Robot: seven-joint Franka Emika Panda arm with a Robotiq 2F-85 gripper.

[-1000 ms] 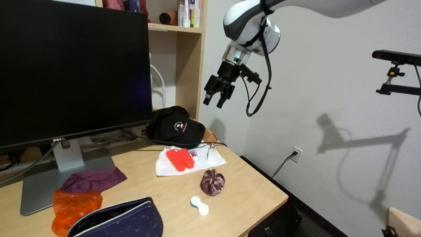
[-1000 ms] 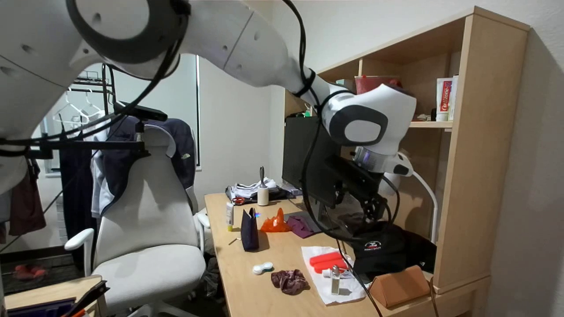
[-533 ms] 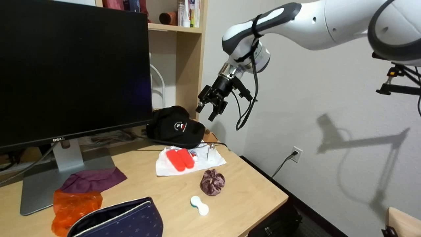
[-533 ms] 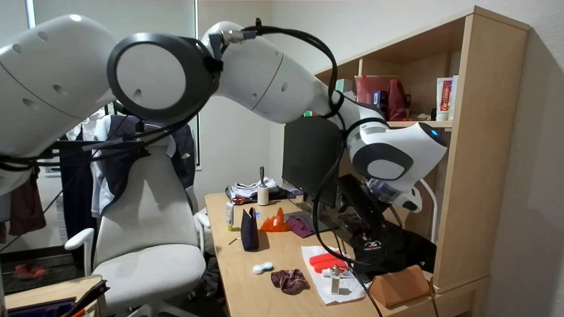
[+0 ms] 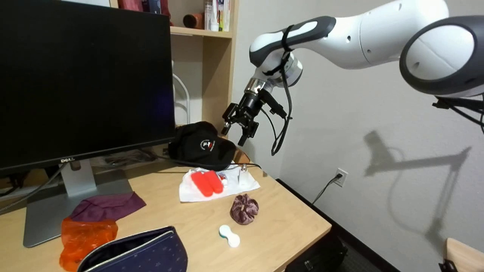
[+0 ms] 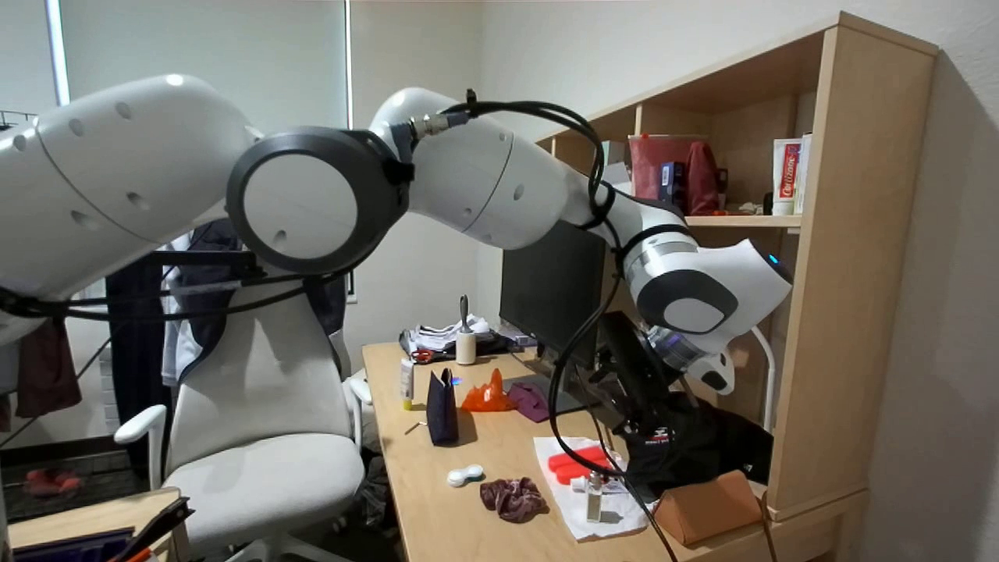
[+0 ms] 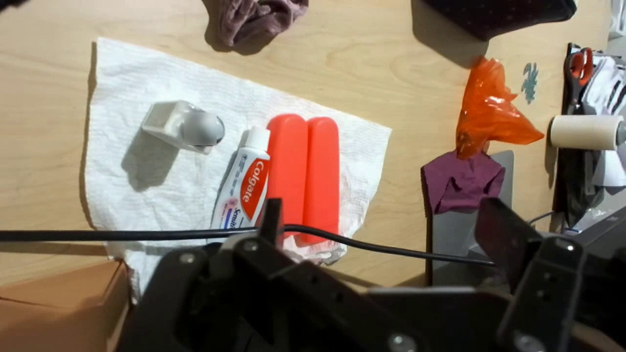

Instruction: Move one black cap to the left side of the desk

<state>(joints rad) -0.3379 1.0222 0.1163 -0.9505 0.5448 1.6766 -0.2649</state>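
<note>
The black cap (image 5: pixel 189 145) with a small white-and-red logo sits at the back of the tan desk (image 5: pixel 204 223), beside the monitor; it also shows in an exterior view (image 6: pixel 663 460), partly behind the arm. More black fabric (image 6: pixel 741 441) lies behind it there; whether it is a separate cap I cannot tell. My gripper (image 5: pixel 233 136) is open and empty, just above and beside the cap's brim side, seemingly apart from it. In the wrist view my gripper (image 7: pixel 384 215) has its fingers wide apart. A dark shape (image 7: pixel 440 308) lies low between them, probably the cap.
A monitor (image 5: pixel 87 87) and shelf (image 6: pixel 851 273) flank the cap. A black cable (image 7: pixel 371 248) crosses in front. A white paper towel (image 7: pixel 122 88) holds a red case (image 7: pixel 288 161), toothpaste (image 7: pixel 244 181) and a small bottle (image 7: pixel 171 122). A brown case (image 6: pixel 710 507) stands beside the cap.
The arm has come down, and the gripper has moved lower and leftward in an exterior view, closer to the cap. The gripper stays open; the cap has not moved.
</note>
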